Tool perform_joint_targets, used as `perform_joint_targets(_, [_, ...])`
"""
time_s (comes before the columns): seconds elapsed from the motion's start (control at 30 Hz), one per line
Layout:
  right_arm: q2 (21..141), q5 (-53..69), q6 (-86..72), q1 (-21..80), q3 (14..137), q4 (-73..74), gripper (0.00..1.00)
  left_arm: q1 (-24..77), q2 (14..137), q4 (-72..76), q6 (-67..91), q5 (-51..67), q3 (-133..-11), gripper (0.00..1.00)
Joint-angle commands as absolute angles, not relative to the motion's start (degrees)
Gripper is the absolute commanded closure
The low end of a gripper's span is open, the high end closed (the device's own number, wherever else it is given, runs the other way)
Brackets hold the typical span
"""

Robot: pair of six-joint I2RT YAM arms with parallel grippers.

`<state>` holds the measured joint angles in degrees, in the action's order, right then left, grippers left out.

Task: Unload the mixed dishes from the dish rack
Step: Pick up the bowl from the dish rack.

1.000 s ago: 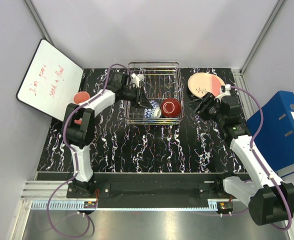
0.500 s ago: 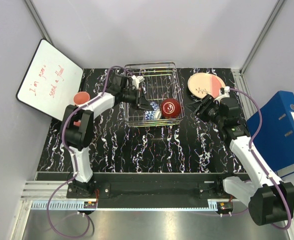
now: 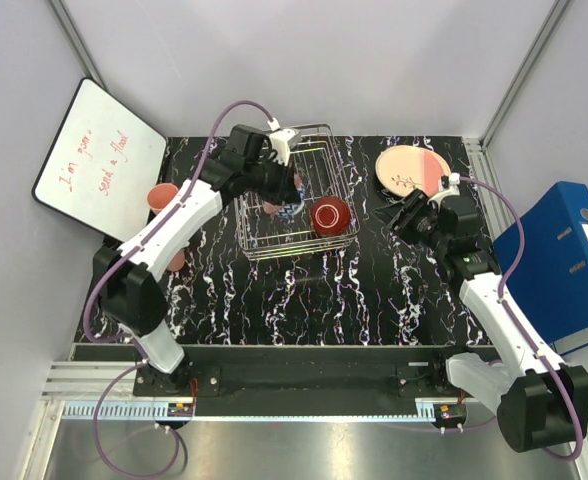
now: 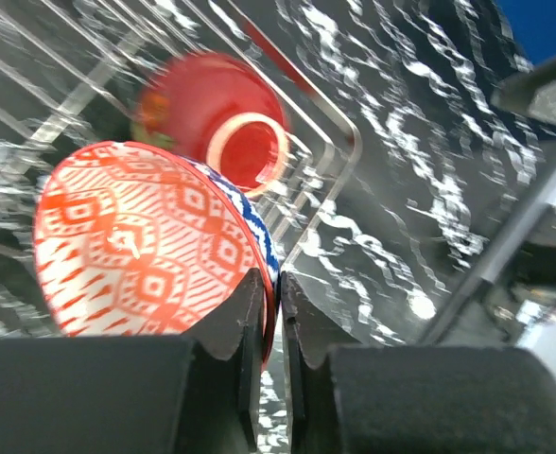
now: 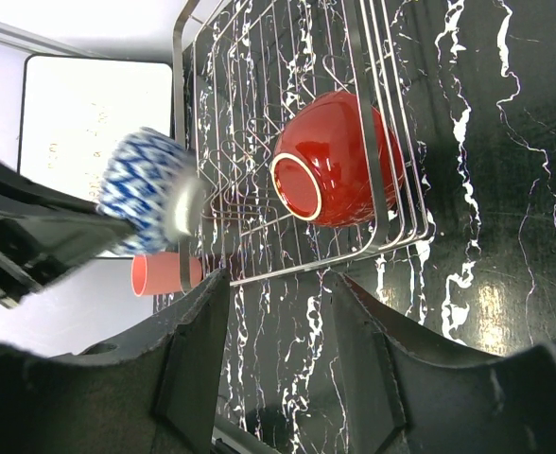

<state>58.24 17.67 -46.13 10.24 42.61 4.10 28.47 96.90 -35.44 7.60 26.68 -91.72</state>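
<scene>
Red bowl [image 3: 331, 215]: on its side in rack [image 3: 274, 240].
Patterned bowl [image 4: 136, 246]: rim pinched by left gripper [image 4: 270, 293], above rack.
Right gripper [image 5: 273, 293]: fingers spread, empty.

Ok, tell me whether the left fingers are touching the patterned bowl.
Touching. The left wrist view shows the left fingers pinching the rim of the patterned bowl, one finger on each side of it with no gap.
</scene>
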Motion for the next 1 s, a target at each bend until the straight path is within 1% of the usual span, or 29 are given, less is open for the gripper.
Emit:
perform_joint_targets(0.0, [56.08, 18.54, -45.53, 10.72, 42.19, 2.37, 0.45, 29.61, 93.43, -38.4, 1.68, 14.34, -95.44, 1.0])
perform_joint_targets(0.03, [55.81, 18.54, -45.35, 10.81, 42.27, 2.63, 0.45, 30.58, 93.17, -38.5, 0.36, 11.72, -95.54, 1.0])
perform_joint_targets(0.07, [55.64, 18.28, -45.18, 10.81, 42.36, 3.07, 0.45, 31.98, 92.82, -38.84, -1.65, 5.69, -95.62, 1.0])
perform_joint_targets(0.13, [55.46, 18.02, -44.83, 10.72, 42.71, 3.69, 0.45, 37.16, 92.55, -39.29, -6.21, -2.51, -94.75, 1.0])
perform_joint_targets(0.17, [55.46, 17.84, -44.74, 10.81, 42.98, 4.56, 0.45, 39.27, 92.64, -39.37, -7.81, -10.55, -94.22, 1.0])
perform_joint_targets(0.23, [55.81, 17.84, -44.82, 10.81, 44.03, 5.27, 0.46, 45.16, 93.25, -38.94, -12.02, -17.46, -91.59, 1.0])
perform_joint_targets(0.27, [55.98, 18.1, -44.74, 10.81, 45.16, 6.58, 0.46, 48.57, 93.43, -38.67, -13.08, -23.67, -90.8, 1.0])
perform_joint_targets(0.33, [56.42, 18.28, -44.47, 10.81, 46.4, 9.3, 0.46, 51.66, 94.04, -37.88, -15.9, -31.24, -88.26, 1.0])
perform_joint_targets(0.37, [56.51, 18.19, -44.3, 10.81, 47.54, 10.27, 0.46, 54.55, 94.13, -37.53, -16.69, -33.38, -87.46, 1.0])
perform_joint_targets(0.43, [56.34, 18.02, -43.25, 10.81, 48.77, 13.25, 0.46, 56.94, 93.17, -37.27, -18.71, -36.46, -85.18, 1.0])
perform_joint_targets(0.53, [55.81, 17.23, -41.84, 10.81, 51.32, 17.12, 0.46, 60.72, 90.63, -36.56, -20.91, -35.95, -81.49, 1.0])
perform_joint_targets(0.6, [55.02, 17.14, -41.31, 10.81, 52.21, 18.45, 0.46, 62.66, 85.89, -35.6, -22.4, -33.77, -78.94, 1.0])
perform_joint_targets(0.7, [55.1, 18.1, -40.7, 10.9, 53.43, 20.91, 0.46, 65.73, 76.49, -32.27, -25.39, -24.82, -72.44, 1.0])
perform_joint_targets(0.77, [55.98, 18.37, -38.86, 10.81, 56.24, 24.86, 0.46, 67.49, 69.74, -29.89, -26.01, -22.16, -68.48, 1.0])
perform_joint_targets(0.9, [59.94, 20.9, -34.99, 10.81, 61.25, 32.41, 0.46, 69.78, 62.15, -29.35, -25.66, -14.0, -64.7, 1.0])
perform_joint_targets(0.97, [62.39, 22.93, -31.65, 10.81, 64.15, 34.97, 0.47, 72.76, 59.17, -29.27, -25.75, -11.26, -61.98, 1.0])
